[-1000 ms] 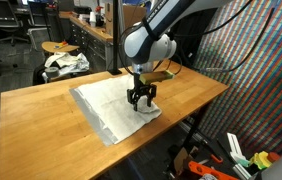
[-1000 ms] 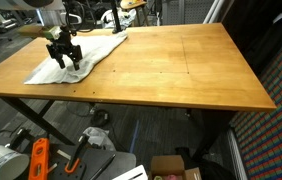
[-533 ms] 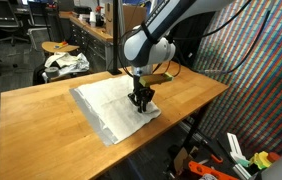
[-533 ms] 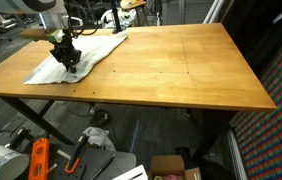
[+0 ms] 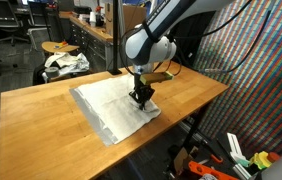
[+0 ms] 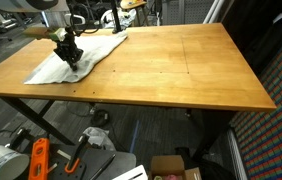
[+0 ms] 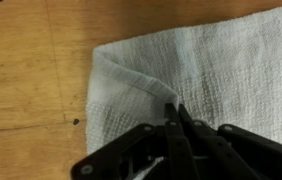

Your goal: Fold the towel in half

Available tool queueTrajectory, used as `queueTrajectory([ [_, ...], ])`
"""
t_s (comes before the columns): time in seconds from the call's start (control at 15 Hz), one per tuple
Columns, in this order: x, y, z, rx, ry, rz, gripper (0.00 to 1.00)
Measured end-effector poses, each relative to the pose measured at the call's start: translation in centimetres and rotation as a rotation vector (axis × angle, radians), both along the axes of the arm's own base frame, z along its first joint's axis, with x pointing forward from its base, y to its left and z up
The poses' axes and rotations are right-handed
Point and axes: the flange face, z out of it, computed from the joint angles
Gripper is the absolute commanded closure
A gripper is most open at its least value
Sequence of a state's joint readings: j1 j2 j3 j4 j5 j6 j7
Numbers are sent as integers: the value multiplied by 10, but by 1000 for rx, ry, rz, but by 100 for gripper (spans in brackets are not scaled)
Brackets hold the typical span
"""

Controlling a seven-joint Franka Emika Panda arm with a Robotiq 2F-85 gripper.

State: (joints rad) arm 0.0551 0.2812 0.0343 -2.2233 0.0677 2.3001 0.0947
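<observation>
I log one wooden table (image 5: pixel 41 120) with a light-brown plank top. A white towel (image 5: pixel 106 100) lies directly on it, spread mostly flat towards one end, with its border stopping short of the table's long edge. In the wrist view, a small ridge of cloth stands raised near the towel's corner.

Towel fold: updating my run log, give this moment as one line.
phase: grasp | gripper: shut on towel | towel: spread on table
</observation>
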Motion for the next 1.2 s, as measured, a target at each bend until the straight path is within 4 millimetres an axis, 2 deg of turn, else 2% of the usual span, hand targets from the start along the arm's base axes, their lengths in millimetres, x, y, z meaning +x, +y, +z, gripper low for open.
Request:
queueTrajectory([
  [0.2, 5, -4, 7, 1, -17, -8, 99],
  [0.6, 5, -4, 33, 6, -59, 5, 99],
  [1.2, -29, 10, 52, 53, -64, 96, 99],
])
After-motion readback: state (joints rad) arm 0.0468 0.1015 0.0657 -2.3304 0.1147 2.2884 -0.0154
